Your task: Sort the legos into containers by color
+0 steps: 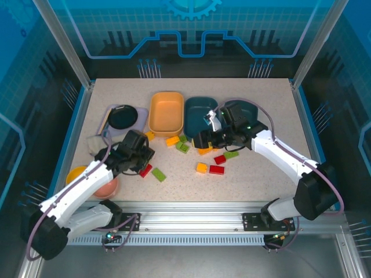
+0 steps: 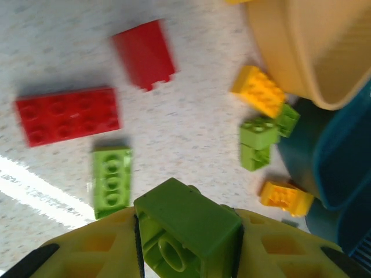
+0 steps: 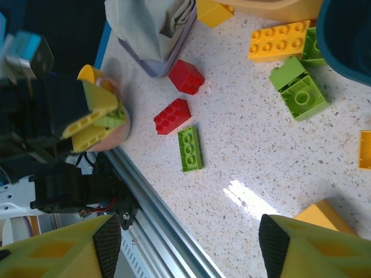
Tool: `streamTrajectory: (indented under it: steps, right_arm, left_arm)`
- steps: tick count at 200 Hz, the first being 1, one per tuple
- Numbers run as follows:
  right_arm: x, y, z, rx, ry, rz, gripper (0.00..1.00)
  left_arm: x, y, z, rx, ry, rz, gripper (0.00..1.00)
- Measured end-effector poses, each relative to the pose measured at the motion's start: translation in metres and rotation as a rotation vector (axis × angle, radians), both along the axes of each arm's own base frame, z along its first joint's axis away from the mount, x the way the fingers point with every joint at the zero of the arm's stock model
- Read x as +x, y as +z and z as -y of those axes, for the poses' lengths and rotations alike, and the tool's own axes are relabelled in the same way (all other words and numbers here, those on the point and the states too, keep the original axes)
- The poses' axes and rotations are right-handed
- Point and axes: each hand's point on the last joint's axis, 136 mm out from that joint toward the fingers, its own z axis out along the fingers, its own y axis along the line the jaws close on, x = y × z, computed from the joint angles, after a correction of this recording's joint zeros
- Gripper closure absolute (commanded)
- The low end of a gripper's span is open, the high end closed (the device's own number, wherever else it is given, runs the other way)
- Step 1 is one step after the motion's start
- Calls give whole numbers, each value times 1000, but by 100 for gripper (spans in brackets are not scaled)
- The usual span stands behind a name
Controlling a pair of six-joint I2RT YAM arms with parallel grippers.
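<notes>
The left gripper [image 2: 188, 231] is pinched narrow on a green brick [image 2: 186, 223], which sits square between its yellow fingers. Just past the fingertips lies a long green brick [image 2: 111, 176], with a red brick [image 2: 66, 116] further out. Off to the side are the yellow-orange tub [image 2: 313, 46] and a teal tub [image 2: 342, 145]. The right gripper [image 3: 191, 243] hangs wide with nothing between its fingers, and a yellow-orange brick [image 3: 327, 214] lies beside one finger.

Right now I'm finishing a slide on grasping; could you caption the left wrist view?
Left gripper shut on a green lego above the speckled table, loose legos and the yellow-orange tub ahead.
</notes>
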Motion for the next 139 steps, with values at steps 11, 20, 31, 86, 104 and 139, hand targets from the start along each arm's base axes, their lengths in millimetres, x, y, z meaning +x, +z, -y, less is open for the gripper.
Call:
streamTrajectory:
  steps: [11, 20, 31, 86, 104, 139]
  right_arm:
    - [1, 3, 1, 0, -6, 10, 33]
    - [3, 4, 3, -6, -22, 23, 33]
    - [8, 7, 7, -15, -50, 43, 33]
    - [49, 16, 40, -73, -284, 111, 32]
    - [59, 14, 54, -93, -349, 105, 32]
    - [60, 4, 70, -155, -409, 81, 32]
  left_arm:
    - [20, 12, 5, 15, -24, 7, 66]
    - [40, 20, 9, 32, -48, 12, 66]
    - [68, 29, 15, 40, -77, 17, 66]
    - [205, 16, 30, 115, -204, 14, 65]
    - [235, -7, 32, 131, -232, -19, 62]
    - [259, -59, 30, 157, -277, -117, 54]
